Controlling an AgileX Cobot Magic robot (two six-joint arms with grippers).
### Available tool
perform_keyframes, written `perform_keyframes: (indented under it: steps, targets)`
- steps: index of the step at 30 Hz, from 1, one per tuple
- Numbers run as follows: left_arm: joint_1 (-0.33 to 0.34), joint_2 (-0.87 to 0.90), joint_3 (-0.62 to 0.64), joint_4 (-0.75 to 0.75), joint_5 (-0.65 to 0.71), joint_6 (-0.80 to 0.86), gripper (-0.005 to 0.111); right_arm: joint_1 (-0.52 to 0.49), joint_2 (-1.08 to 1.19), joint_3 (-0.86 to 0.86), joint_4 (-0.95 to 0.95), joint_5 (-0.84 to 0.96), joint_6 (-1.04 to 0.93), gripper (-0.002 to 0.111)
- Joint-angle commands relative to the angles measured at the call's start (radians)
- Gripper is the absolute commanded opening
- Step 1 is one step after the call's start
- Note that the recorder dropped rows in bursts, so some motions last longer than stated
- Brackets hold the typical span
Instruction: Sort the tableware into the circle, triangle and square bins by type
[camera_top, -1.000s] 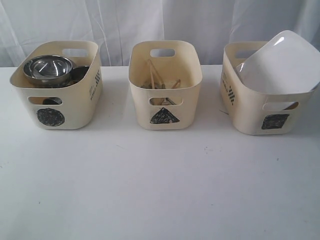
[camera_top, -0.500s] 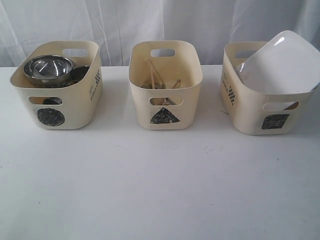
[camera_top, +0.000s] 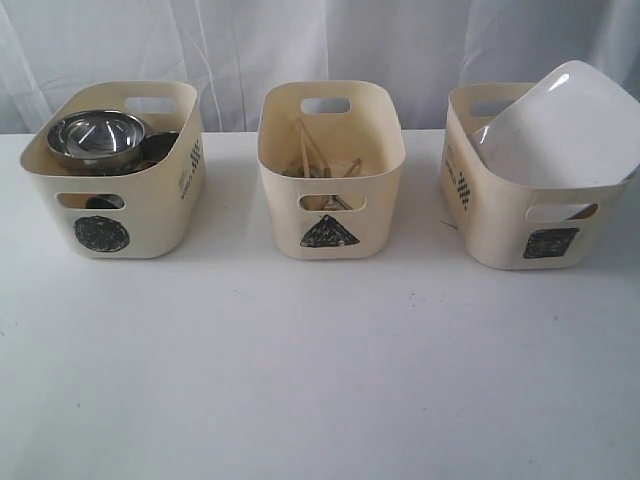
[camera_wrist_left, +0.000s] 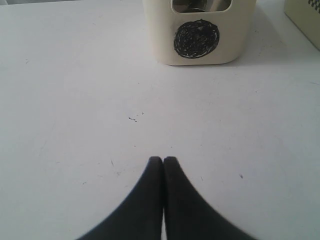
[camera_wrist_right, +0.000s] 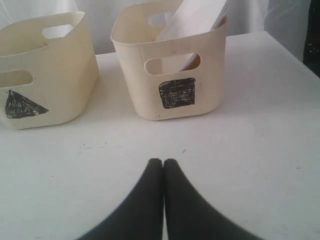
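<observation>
Looks done imo: bowls in circle bin, chopsticks in triangle bin, plate tilted in square bin; left gripper & right gripper pinched together, empty, so back off w/o clipping plate.

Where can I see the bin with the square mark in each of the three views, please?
Exterior view: the square bin is at the far right of the row.
Left wrist view: not in it; the circle bin stands ahead.
Right wrist view: the square bin is ahead of the right claw, beside the triangle bin.
Shared landmark: the white plate leaning out of it, in both views that show it.
</observation>
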Motion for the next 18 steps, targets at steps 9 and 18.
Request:
perform_keyframes:
  steps: [9, 18]
  targets:
    - [-0.004, -0.004, 0.003, -0.002, 0.001, 0.001, 0.000, 0.003, -0.005, 0.007, 0.070, -0.001, 0.001, 0.000]
    - [-0.004, -0.004, 0.003, -0.002, 0.001, 0.001, 0.000, 0.003, -0.005, 0.007, 0.070, -0.001, 0.001, 0.000]
